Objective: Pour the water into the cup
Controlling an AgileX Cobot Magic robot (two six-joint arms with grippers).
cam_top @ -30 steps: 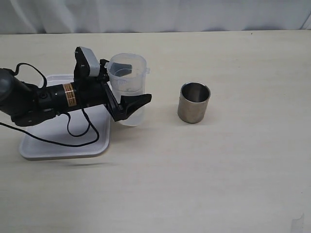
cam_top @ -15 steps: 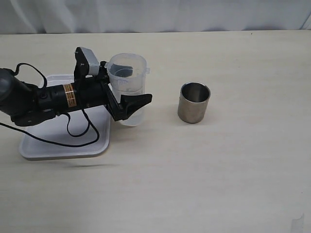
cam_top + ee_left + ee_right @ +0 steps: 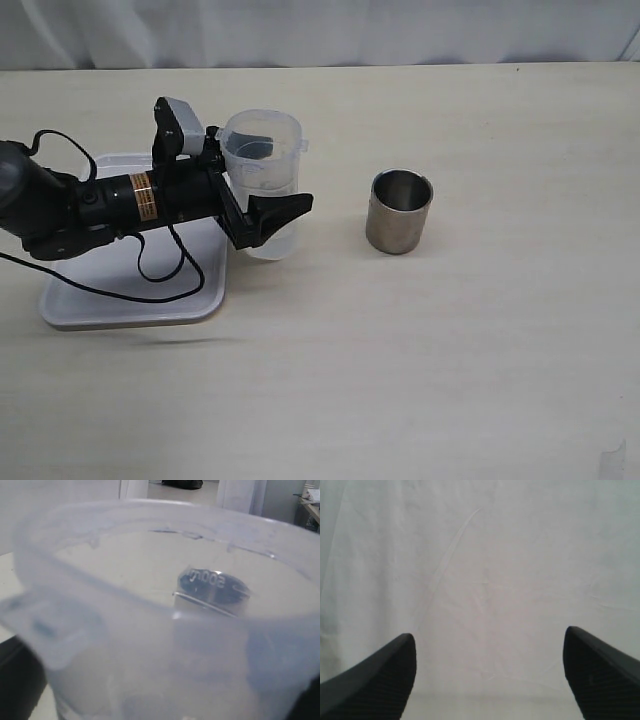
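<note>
A short, straight-sided steel cup [image 3: 401,211] stood upright on the pale bench [image 3: 450,380], just right of centre in the exterior view. Its brushed grey-silver wall caught the light and its inside was dark. To its left, and apart from it, a taller see-through plastic beaker [image 3: 265,165] stood upright just beside a white tray [image 3: 120,300]. The left claw [image 3: 270,190] sat spread wide astride the beaker, released rather than clamped, with its near finger [image 3: 275,218] crossing the beaker's lower front. In the left wrist view the beaker's cloudy rim filled the frame, and whether water lay inside could not be told. The right claw [image 3: 489,645] was released and empty, its dark fingertips [image 3: 395,675] wide apart before a white cloth [image 3: 480,555].
</note>
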